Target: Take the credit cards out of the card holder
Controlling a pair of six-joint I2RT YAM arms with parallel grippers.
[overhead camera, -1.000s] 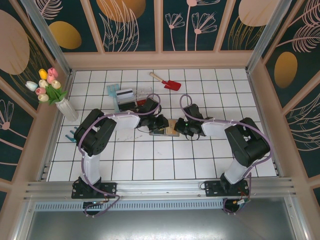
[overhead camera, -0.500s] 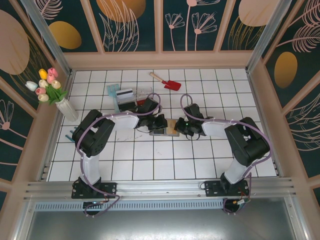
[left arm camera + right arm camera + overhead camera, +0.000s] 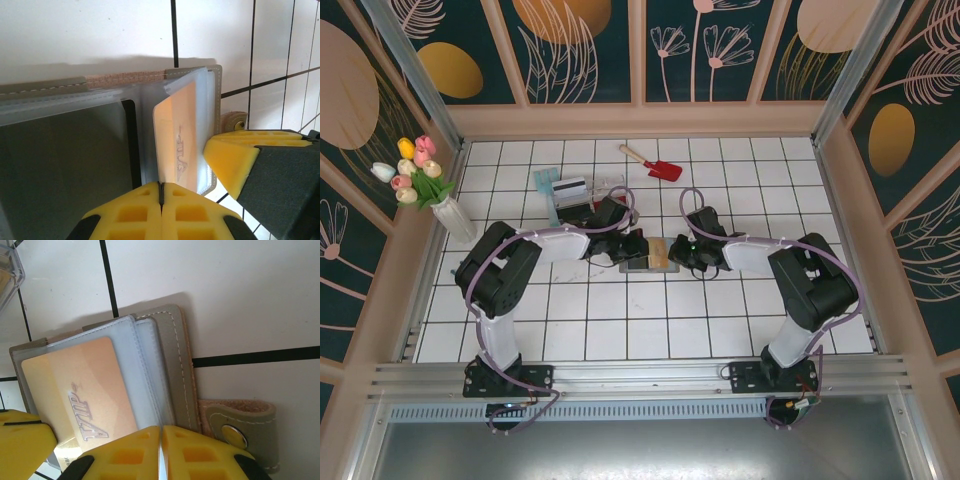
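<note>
Orange-gold card (image 3: 75, 385) in a grey card holder (image 3: 175, 365) on white, black-gridded tiles (image 3: 225, 290).

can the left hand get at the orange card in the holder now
Likely yes: the left hand is shut at the edge of the card, seemingly pinching it, and it tilts up from the holder, uncovered.

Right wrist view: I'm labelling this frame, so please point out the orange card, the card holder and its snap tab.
orange card (image 3: 70, 370), right wrist view, plain face above the VIP lettering.
card holder (image 3: 175, 355), right wrist view, stitched grey outer panel.
snap tab (image 3: 233, 434), right wrist view, its metal stud.
</note>
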